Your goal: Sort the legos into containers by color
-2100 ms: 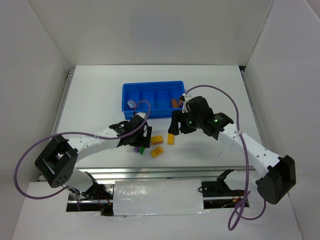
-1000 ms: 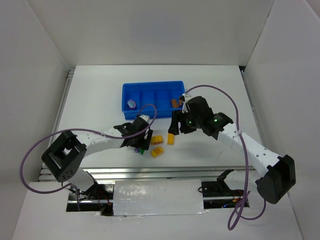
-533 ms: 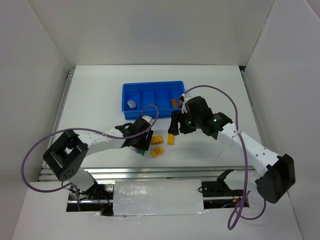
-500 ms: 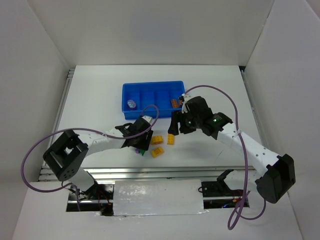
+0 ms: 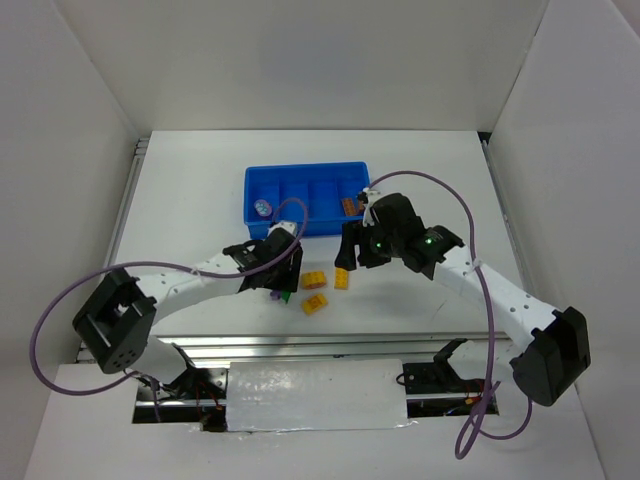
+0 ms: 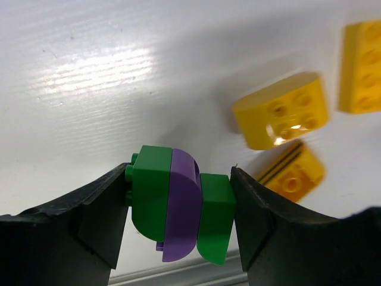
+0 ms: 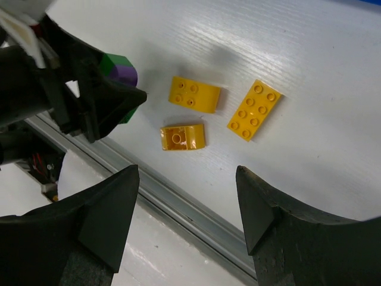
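On the white table (image 5: 200, 190), overhead view: blue tray (image 5: 310, 196) at far centre, with a brown brick (image 5: 350, 206) in its rightmost compartment and a lilac piece (image 5: 262, 208) in its leftmost. The left arm stretches low from the left, with the left gripper (image 5: 283, 275) near the tray's near wall. The right arm is bent in from the right, and the right gripper (image 5: 349, 256) is beside the loose yellow bricks.

Left wrist view, detail hidden from overhead: both fingers (image 6: 104, 220) clamp a green-purple-green stack (image 6: 178, 205). Its long axis runs finger to finger, layers on edge, and the left green brick's studs face the left finger.

Right wrist view: fingers (image 7: 101, 208) spread, nothing between them. On the table below, lying apart:
- curved yellow brick (image 7: 194, 94), studs up
- long yellow brick (image 7: 255, 110), lying slantwise
- overturned yellow brick (image 7: 183, 137), hollow side up
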Action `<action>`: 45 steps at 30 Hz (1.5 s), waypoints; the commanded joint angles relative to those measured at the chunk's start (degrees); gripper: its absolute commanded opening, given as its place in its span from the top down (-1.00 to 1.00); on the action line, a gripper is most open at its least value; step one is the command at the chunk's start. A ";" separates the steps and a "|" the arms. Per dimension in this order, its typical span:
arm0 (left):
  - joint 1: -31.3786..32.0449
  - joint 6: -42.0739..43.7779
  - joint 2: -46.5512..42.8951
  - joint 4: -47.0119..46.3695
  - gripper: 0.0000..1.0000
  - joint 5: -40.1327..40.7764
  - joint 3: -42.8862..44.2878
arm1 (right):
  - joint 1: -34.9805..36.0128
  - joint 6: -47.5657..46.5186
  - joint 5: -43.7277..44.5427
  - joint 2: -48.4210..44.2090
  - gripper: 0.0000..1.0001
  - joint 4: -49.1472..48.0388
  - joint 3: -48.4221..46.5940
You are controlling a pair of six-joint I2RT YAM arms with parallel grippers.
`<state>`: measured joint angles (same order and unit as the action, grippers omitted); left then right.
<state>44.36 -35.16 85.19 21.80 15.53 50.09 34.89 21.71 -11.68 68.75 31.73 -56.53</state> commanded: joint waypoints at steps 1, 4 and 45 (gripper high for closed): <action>0.20 -6.39 -4.76 2.54 1.00 1.35 4.84 | 0.53 1.92 -0.54 -2.30 -0.47 -5.34 1.60; 0.20 -12.45 -7.22 5.09 1.00 1.52 8.44 | 0.44 5.86 -2.80 -6.15 -0.48 -13.83 7.02; 2.05 -37.18 -10.30 -7.48 1.00 -5.16 15.75 | 12.30 17.22 17.22 -8.90 -0.06 -45.62 13.82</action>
<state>45.80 -72.23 74.91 16.67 11.25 64.99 45.98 38.02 0.58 59.09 -12.08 -39.53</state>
